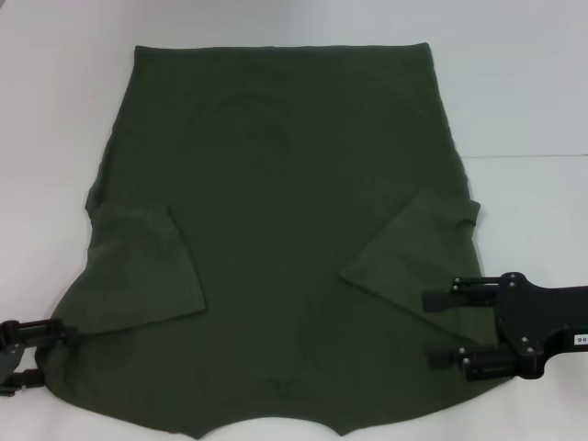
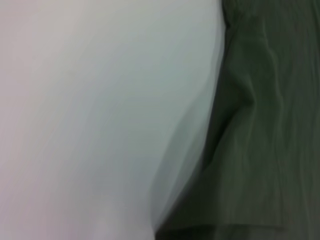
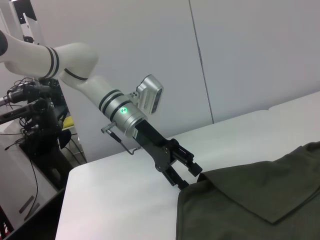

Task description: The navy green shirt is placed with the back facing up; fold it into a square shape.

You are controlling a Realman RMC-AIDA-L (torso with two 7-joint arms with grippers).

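A: Near edge first. Where's the L gripper?

B: Left gripper [image 1: 57, 347] sits at lower left of frame, at the shoulder corner of the navy green shirt [image 1: 276, 230]. Two black fingers [image 1: 41, 325] point toward the cloth, one above the other w/ a gap; tips reach the fabric edge. Can't tell if cloth is pinched between them. Right wrist view shows that same gripper [image 3: 186, 176] at the shirt [image 3: 250, 205] corner, tips touching the fabric, corner looks slightly raised.

A: And R side?

B: Right gripper [image 1: 432, 327] at lower right of frame, over the shirt's edge. Fingers [image 1: 439, 299] spread wide apart, both held above the fabric, nothing gripped.

A: Shirt itself?

B: Spread flat on the white table [image 1: 514, 83], fills centre of frame. Both sleeves folded inward onto the body: one flap mid-left, one mid-right. Notched edge at bottom centre, straight edge at top. Left wrist view: just a shirt edge [image 2: 260, 130] w/ soft ripples, beside bare table [image 2: 90, 120].

A: Farther back?

B: Right wrist view: white arm [image 3: 85, 75] w/ green light, grey wall [image 3: 250, 55] behind.
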